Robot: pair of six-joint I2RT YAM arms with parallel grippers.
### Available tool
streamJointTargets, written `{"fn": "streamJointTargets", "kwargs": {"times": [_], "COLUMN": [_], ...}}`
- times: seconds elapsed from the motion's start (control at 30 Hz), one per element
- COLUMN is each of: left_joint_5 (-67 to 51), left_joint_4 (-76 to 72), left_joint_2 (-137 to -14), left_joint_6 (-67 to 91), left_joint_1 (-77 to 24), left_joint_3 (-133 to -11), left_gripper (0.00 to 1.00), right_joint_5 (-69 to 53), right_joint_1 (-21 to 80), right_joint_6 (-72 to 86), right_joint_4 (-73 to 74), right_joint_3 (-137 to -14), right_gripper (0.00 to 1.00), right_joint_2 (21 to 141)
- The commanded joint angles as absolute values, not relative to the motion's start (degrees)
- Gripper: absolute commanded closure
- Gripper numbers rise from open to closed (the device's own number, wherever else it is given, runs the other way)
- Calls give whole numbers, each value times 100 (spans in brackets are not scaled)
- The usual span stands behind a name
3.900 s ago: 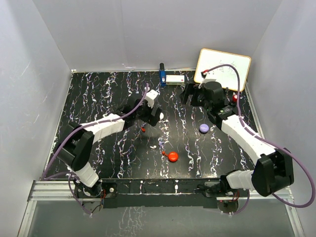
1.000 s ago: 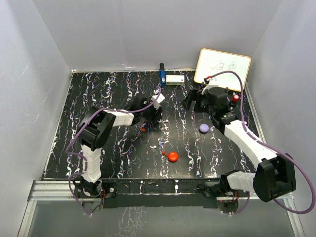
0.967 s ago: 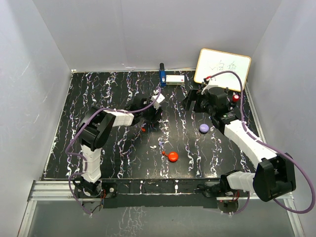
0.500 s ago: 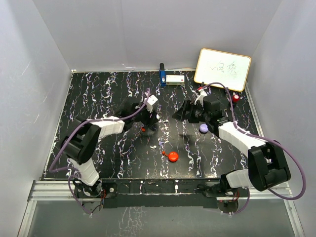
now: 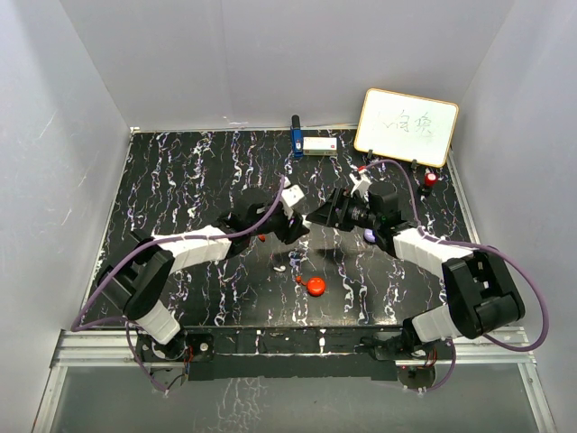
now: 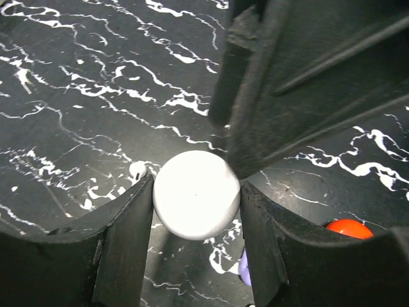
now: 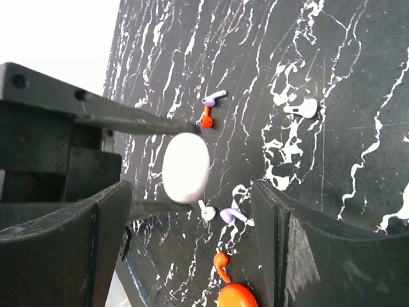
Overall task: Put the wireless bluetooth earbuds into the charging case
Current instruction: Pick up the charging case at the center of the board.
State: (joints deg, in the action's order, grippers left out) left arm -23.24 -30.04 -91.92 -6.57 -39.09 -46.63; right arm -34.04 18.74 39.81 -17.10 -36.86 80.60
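Note:
My left gripper (image 6: 196,183) is shut on a round white charging case (image 6: 196,194), held off the table by its two sides. My right gripper (image 7: 190,187) stands open facing it from close by, with nothing between its fingers; the same white case (image 7: 186,167) shows ahead of it in the left fingers. On the tabletop below lie small earbuds: a white one (image 7: 206,211), a purple one (image 7: 233,215), a red one (image 7: 220,263) beside a red case (image 7: 236,297), and farther off a purple (image 7: 214,97), a red (image 7: 206,119) and a white (image 7: 301,109). From above, both grippers (image 5: 293,221) (image 5: 329,215) meet mid-table.
A red case (image 5: 315,287) lies in front of the grippers, and a purple case (image 5: 370,234) is half hidden under the right arm. A whiteboard (image 5: 406,126) leans at the back right, a blue object (image 5: 296,135) and a white box (image 5: 319,144) sit at the back edge.
The right gripper has swung left and down toward the middle, its jaws narrowing a little. The left gripper has moved right with the white case, so the two now face each other.

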Motion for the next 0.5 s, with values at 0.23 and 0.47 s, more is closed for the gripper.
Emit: {"fn": "streamJointTargets", "kwargs": {"times": [0.23,0.47], "left_joint_5": [-2085,-1969], "left_joint_4": [-3190,-3297], "left_joint_2": [-8884,-8781], "left_joint_6": [-810,-826], "left_joint_1": [-4111,-4112], "left_joint_3": [-4686,-4679], "left_gripper": [100,100], "right_joint_5": [-3780,-3833], "right_joint_1": [1907,1915], "right_joint_6": [4408,4460], "right_joint_4": [-2642,-2733], "right_joint_3": [-3592,-3528], "right_gripper": [38,41], "right_joint_2": [8096,8178]}}
